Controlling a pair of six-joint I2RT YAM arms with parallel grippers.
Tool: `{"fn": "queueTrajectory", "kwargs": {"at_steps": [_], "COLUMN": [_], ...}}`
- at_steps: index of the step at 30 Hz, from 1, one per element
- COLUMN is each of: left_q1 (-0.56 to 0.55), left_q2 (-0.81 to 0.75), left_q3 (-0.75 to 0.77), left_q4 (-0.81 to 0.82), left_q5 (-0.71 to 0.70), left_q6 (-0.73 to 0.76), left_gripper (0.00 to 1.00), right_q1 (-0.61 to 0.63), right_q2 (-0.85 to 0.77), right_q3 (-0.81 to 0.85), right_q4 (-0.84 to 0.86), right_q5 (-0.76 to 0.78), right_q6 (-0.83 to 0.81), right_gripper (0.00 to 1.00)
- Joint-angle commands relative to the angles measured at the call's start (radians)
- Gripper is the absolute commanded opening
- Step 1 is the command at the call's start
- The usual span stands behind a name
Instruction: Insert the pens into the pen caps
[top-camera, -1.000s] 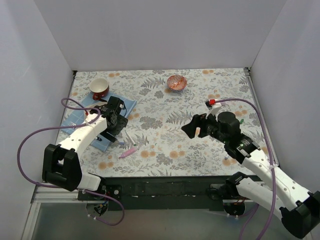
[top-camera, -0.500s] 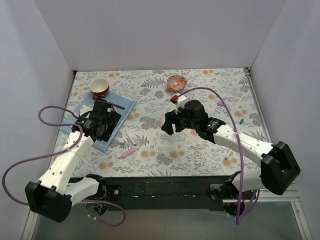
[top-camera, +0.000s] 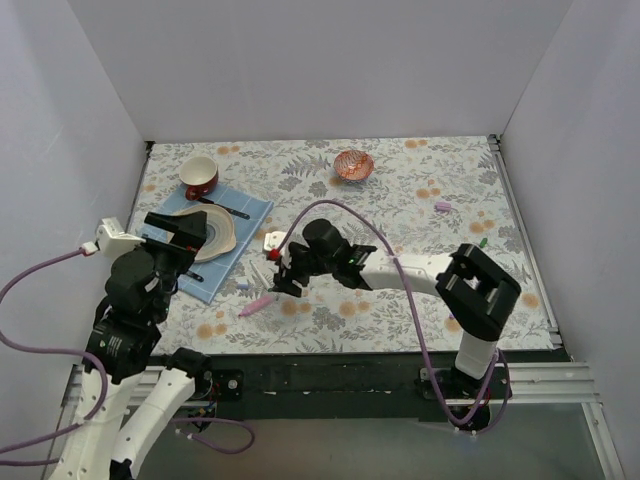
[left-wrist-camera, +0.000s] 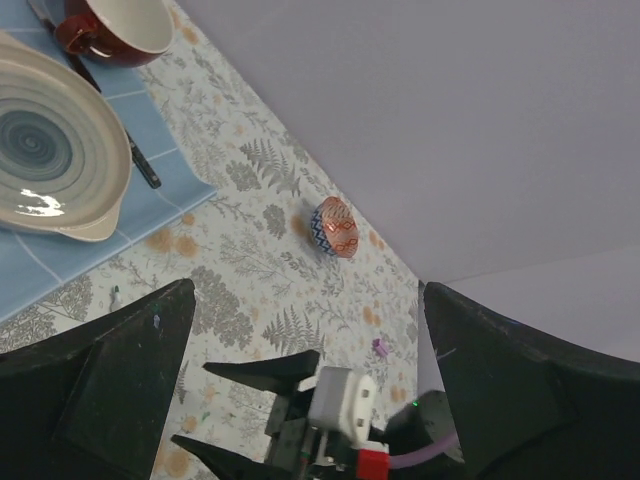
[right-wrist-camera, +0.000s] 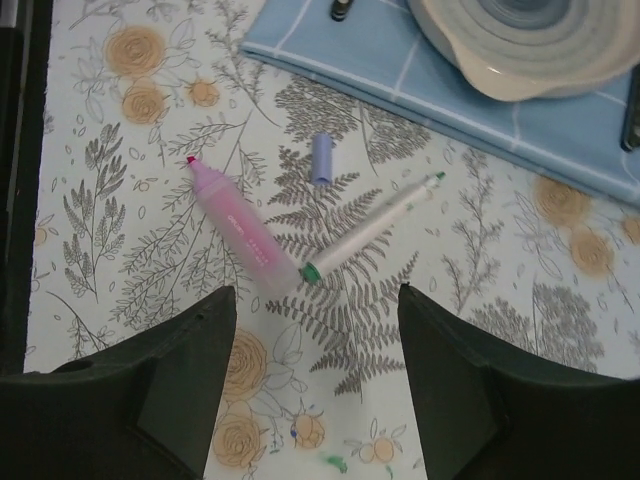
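The pens (top-camera: 258, 303) are lying on the floral table (top-camera: 400, 180) near its front left, just off the blue mat (right-wrist-camera: 400, 75) that is carrying the plate (right-wrist-camera: 520, 70). In the right wrist view we are seeing the pale-pink marker (right-wrist-camera: 240, 225) and a slim white pen (right-wrist-camera: 375, 225) forming a V (their lower ends are sitting just beside each other; touching or not, we cannot tell), with the purple-blue cap (right-wrist-camera: 321, 158) lying apart between them. The right gripper (right-wrist-camera: 312, 300) is hovering above them, fingers spread and holding nothing. The left gripper (left-wrist-camera: 307, 290) is hanging high over the left side, likewise spread wide and empty.
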Motion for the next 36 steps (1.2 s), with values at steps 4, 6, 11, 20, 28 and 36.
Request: {"fn": "queueTrajectory", "kwargs": {"at_steps": [4, 6, 11, 20, 28, 36], "left_q1": [0.005, 0.005, 0.005, 0.005, 0.006, 0.006], "left_q2": [-0.119, -0.131, -0.162, -0.211, -0.223, -0.209], "left_q3": [-0.029, -0.024, -0.025, -0.029, -0.036, -0.029], "left_q4": [0.07, 0.067, 0.052, 0.053, 0.064, 0.027], "left_q5": [0.022, 0.015, -0.013, -0.048, -0.057, -0.084], "left_q6": [0.092, 0.098, 0.114, 0.135, 0.143, 0.135], "left_gripper": [0.98, 0.98, 0.98, 0.98, 0.98, 0.98], "right_q1": [0.013, 0.02, 0.038, 0.075, 0.086, 0.096], "right_q2": [0.208, 0.259, 0.29, 0.351, 0.409, 0.361], "right_q3": [0.278, 0.318, 0.326, 0.353, 0.41, 0.331], "right_q4": [-0.176, -0.231, -0.262, -0.279, -0.288, -0.426], "right_q5": [-0.325, -0.322, -0.353, -0.282, -0.172, -0.146], "right_q6": [-0.301, -0.326, -0.42, -0.424, -0.386, -0.303], "right_gripper": [0.68, 0.66, 0.66, 0.65, 0.63, 0.49]}}
